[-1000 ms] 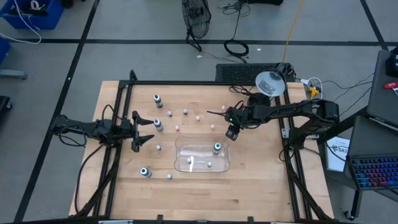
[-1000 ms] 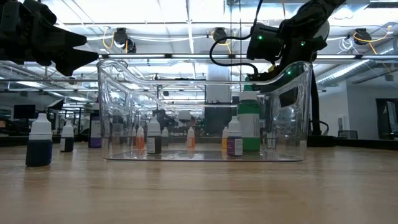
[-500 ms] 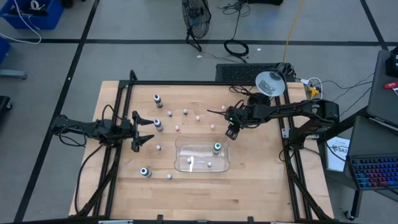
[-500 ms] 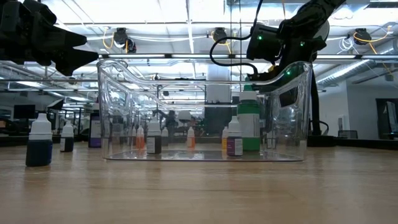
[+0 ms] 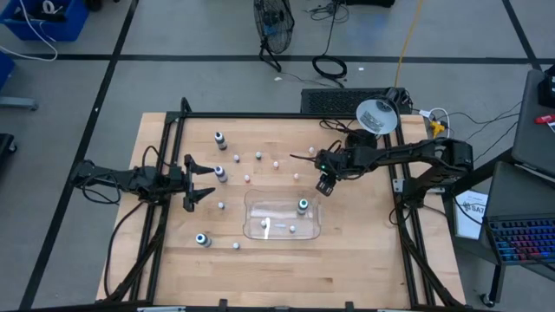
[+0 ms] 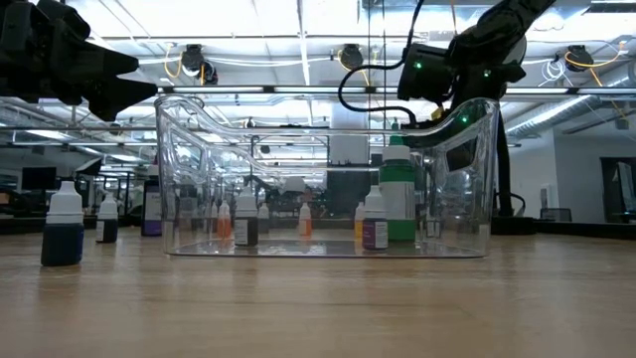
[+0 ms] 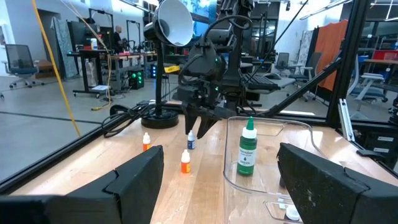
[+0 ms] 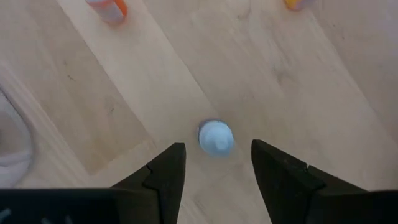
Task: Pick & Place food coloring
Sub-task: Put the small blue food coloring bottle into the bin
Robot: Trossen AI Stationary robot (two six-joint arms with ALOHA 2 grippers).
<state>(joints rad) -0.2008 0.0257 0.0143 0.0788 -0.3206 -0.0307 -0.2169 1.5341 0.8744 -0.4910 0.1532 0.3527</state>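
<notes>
Food coloring bottle (image 8: pixel 216 137) upright on pale wood surface (image 8: pixel 155 81), workshop behind, right fingers (image 8: pixel 166 171) spread above it, left fingers (image 7: pixel 140 177) wide open

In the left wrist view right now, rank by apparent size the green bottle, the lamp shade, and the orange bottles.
1. White lamp shade, though it stands farther off, so true size is unsure.
2. Green bottle in the clear tray.
3. The two orange bottles look alike.

orange bottle (image 8: pixel 107 9) (cut off), tray corner (image 8: pixel 11 140) blurred
</notes>
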